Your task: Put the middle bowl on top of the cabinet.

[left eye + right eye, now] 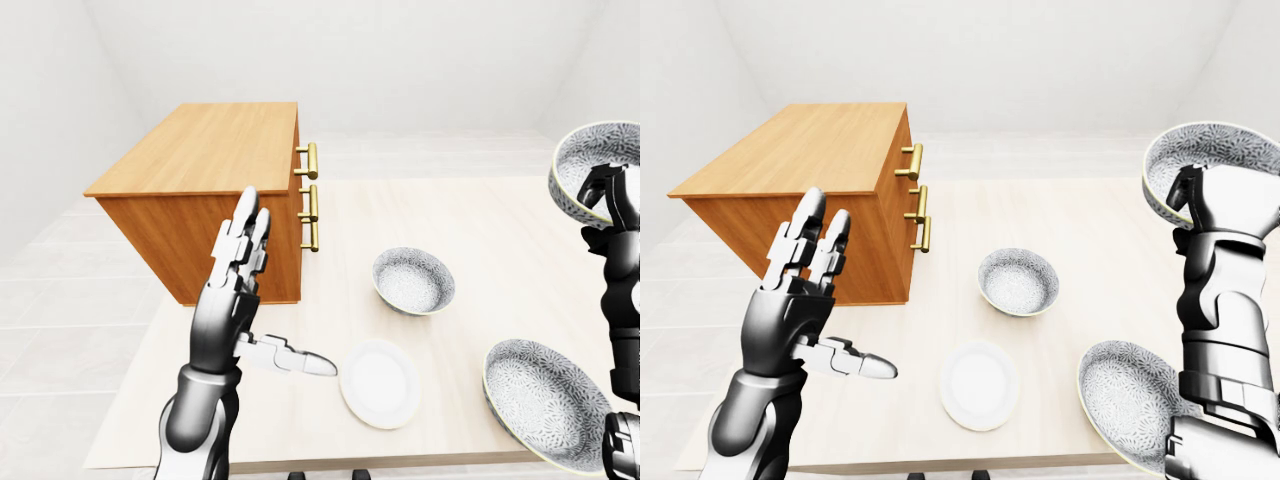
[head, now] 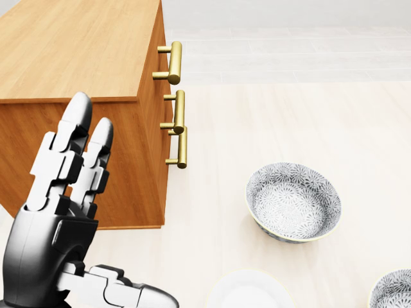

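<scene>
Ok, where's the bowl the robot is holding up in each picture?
Left-eye view: the lifted bowl is at the right edge, near the top, partly cut off, in the right hand.
Right-eye view: top right, above the big bowl.
Head view: not in it.
Shared landmark: the cabinet's gold handles, left of the small bowl in all three.

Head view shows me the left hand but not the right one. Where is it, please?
Observer: The right hand is raised at the right-eye view's right edge, closed round a patterned bowl.
Operator: Is this bowl above the cabinet?
Observer: No, the cabinet stands at that view's left, far apart from it.
Operator: What is the sliver in my bottom right corner?
Observer: A third bowl, resting on the table.
</scene>
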Motion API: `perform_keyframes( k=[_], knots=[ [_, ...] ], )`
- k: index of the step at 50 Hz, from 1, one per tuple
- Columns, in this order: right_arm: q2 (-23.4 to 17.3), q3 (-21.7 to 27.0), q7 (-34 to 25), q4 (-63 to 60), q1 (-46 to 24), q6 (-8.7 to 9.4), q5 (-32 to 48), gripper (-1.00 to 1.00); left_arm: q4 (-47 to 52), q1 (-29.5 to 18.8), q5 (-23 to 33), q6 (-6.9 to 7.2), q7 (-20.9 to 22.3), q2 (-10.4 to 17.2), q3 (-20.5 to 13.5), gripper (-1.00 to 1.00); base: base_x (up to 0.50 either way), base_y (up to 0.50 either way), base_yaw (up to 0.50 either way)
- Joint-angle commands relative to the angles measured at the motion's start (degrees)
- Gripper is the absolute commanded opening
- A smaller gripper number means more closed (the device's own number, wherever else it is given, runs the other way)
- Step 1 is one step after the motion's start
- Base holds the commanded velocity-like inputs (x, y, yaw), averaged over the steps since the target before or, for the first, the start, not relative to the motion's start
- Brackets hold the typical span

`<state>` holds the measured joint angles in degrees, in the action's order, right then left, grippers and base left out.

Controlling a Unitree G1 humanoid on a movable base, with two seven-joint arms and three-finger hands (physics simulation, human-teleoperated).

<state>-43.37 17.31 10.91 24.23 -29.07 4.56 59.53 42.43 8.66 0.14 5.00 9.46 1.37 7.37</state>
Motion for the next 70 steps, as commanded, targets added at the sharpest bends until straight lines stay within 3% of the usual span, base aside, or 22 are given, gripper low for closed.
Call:
perform_keyframes(
  k=[1,39,53,67,70],
  knots=[
    [1.98,1.0,-2.43,-6.86,-0.33,-0.09,1.41,-1.0,-0.12,0.12,-0.21,0.0,0.37,0.08,0.19,1.0,0.0,0.0,0.0],
    [7.04,-1.57,-8.28,-15.66,-2.99,-3.5,7.16,-1.0,-0.52,-0.12,0.31,0.0,0.64,0.02,-0.29,1.0,0.0,0.0,0.0],
    [8.04,-2.78,-11.15,-16.96,-5.8,-6.47,7.63,-1.0,-0.14,-0.18,-0.16,0.0,0.87,0.01,-0.54,1.0,0.0,0.0,0.0],
    [9.05,-4.47,-11.56,-17.5,-8.46,-6.02,9.58,-1.0,0.2,-0.39,-0.23,0.0,0.81,0.0,-0.81,1.0,0.0,0.0,0.0],
    [9.93,-3.93,-14.44,-19.29,-9.2,-5.72,7.8,-1.0,0.08,-0.48,-0.37,0.0,0.86,0.01,-1.14,1.0,0.0,0.0,0.0]
  ],
)
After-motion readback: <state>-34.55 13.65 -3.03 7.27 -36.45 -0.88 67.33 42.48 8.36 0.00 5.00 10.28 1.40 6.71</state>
